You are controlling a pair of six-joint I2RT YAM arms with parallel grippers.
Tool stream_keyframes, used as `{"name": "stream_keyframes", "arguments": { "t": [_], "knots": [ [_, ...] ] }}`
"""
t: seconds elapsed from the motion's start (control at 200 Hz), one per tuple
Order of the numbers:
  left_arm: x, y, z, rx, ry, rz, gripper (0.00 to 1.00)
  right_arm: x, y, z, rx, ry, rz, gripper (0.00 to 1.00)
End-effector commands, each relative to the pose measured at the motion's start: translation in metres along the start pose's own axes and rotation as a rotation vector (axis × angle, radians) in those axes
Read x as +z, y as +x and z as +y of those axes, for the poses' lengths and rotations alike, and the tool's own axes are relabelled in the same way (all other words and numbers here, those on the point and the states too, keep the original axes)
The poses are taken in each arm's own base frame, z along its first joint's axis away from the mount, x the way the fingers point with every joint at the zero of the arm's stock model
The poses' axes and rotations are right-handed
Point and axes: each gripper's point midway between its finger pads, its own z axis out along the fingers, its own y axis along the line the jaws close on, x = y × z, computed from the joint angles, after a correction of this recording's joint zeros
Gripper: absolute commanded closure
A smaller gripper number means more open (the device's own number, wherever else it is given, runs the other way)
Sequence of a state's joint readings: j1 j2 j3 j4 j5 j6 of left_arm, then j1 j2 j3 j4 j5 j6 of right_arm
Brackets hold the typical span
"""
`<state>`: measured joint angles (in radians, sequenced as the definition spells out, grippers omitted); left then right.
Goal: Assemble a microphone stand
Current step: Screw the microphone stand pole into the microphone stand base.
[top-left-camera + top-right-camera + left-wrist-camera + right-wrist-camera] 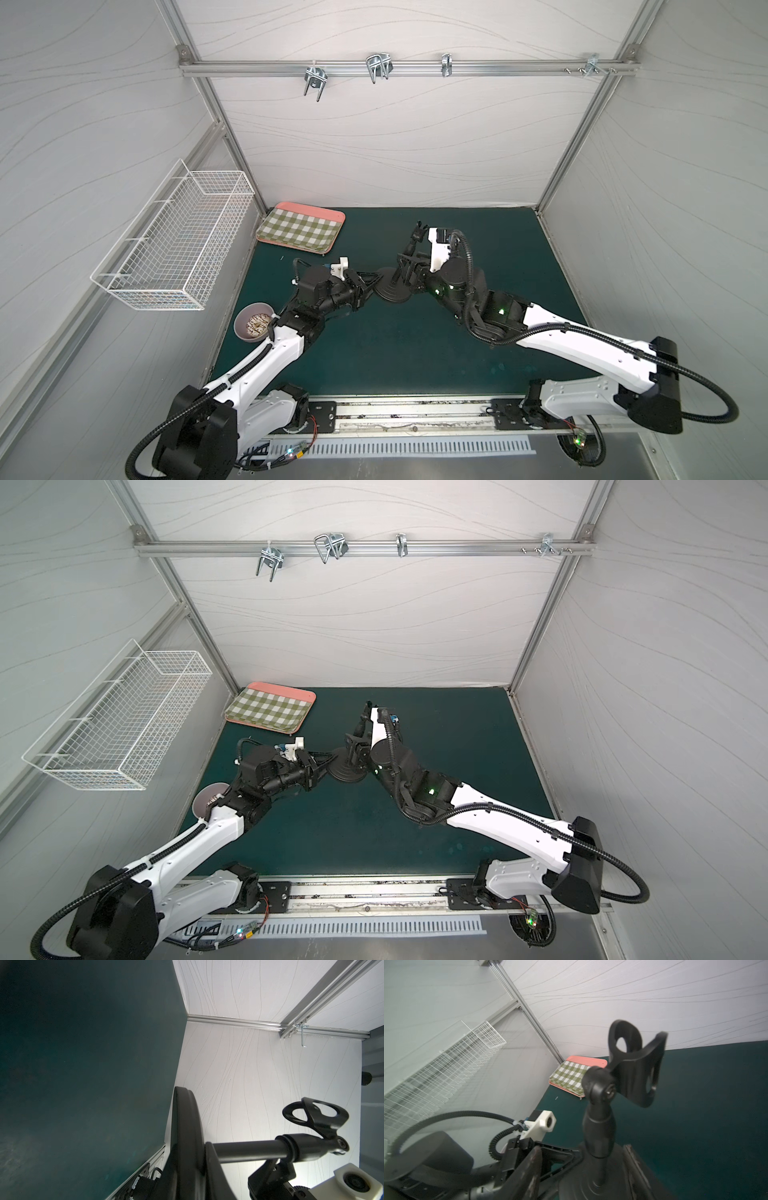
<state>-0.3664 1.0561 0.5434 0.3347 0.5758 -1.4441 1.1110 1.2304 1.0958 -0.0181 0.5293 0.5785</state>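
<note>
The black microphone stand (395, 286) is tilted near the middle of the green mat in both top views. Its thin rod (600, 1142) sits in the centre of the round base (581, 1186), and the U-shaped clip (637, 1068) is on top. My left gripper (368, 286) comes in from the left and is shut on the base's rim (187, 1136), one finger on each face of the disc. My right gripper (582, 1149) stands open round the lower rod, with a gap between the rod and each finger (529, 1167). In the left wrist view the rod (249, 1152) and clip (318, 1118) stick out sideways.
A pink tray with a green checked cloth (301, 228) lies at the mat's back left corner. A grey bowl (254, 322) sits by the left arm's elbow. A white wire basket (174, 245) hangs on the left wall. Metal hooks (378, 66) hang from the back rail.
</note>
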Motion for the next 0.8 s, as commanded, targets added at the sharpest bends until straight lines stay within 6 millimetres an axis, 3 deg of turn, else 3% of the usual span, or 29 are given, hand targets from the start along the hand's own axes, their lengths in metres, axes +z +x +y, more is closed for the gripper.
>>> {"name": "stream_keyframes", "arguments": {
  "t": [0.0, 0.235, 0.48, 0.795],
  "knots": [
    [-0.007, 0.000, -0.051, 0.078, 0.157, -0.003, 1.00, -0.014, -0.010, -0.005, -0.037, -0.113, -0.022, 0.35],
    [-0.008, 0.002, -0.051, 0.079, 0.158, -0.001, 1.00, -0.023, -0.023, -0.020, -0.008, -0.507, 0.006, 0.36],
    [-0.009, 0.002, -0.053, 0.080, 0.162, -0.001, 1.00, -0.026, -0.032, -0.001, -0.084, -0.767, 0.097, 0.44],
    [-0.010, 0.002, -0.054, 0.081, 0.163, -0.002, 1.00, -0.002, -0.024, 0.005, -0.104, -0.826, 0.185, 0.48]
  ]
}}
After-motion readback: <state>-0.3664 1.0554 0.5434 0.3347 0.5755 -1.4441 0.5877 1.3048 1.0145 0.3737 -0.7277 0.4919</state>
